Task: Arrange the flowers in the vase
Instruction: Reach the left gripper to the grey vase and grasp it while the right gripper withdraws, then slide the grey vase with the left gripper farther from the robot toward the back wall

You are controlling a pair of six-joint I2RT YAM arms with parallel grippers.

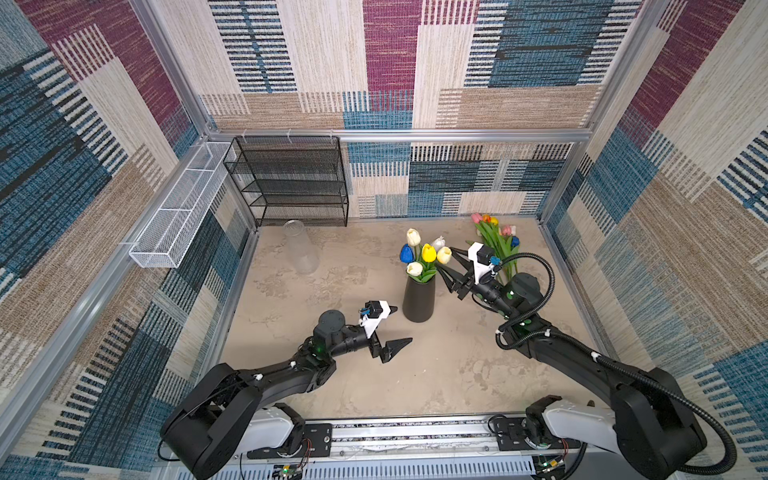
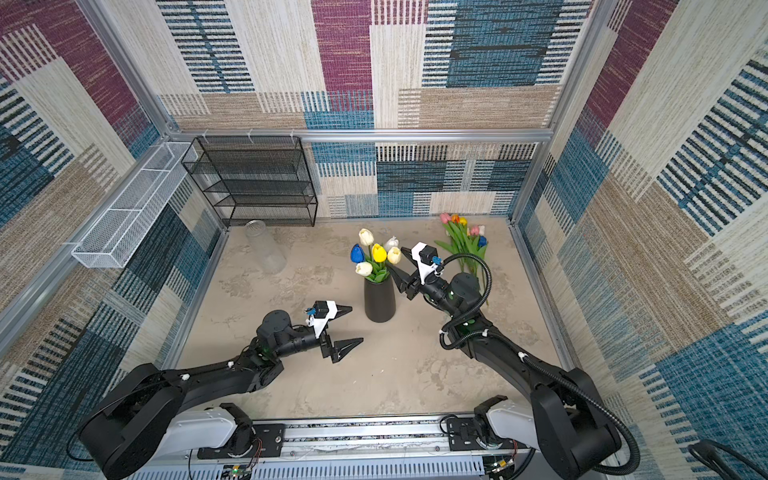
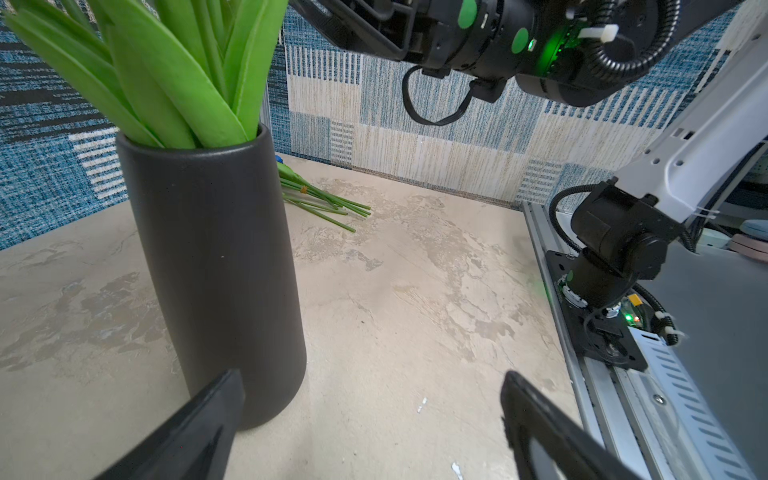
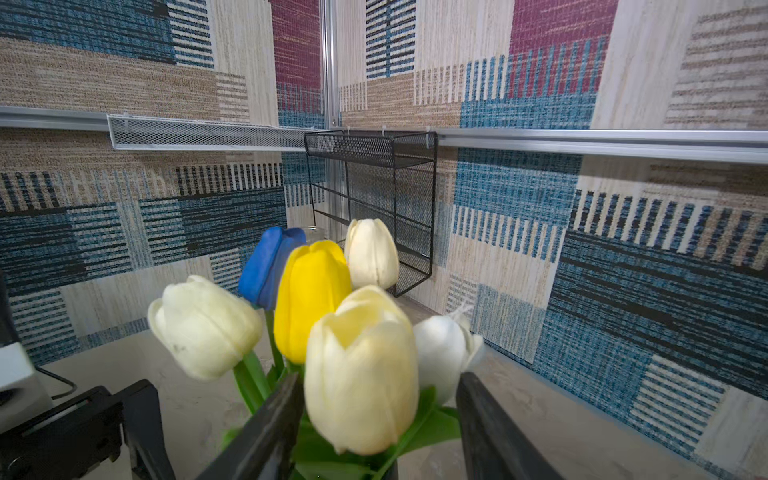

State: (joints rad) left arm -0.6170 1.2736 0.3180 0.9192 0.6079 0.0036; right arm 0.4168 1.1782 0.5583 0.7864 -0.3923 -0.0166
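Observation:
A black vase stands mid-table and holds several flowers with blue, yellow, cream and white heads. More flowers lie loose in a bunch at the back right, and their stems show behind the vase. My right gripper is open beside the bouquet. In the right wrist view a cream tulip sits between the spread fingers of that gripper, which do not squeeze it. My left gripper is wide open and empty, well above the table in front of the vase and slightly to its left.
A black wire rack stands against the back wall, with a white mesh basket on the left rail. A clear glass jar sits at the back left. Patterned walls enclose the table, and the arms' mounting rail runs along the front.

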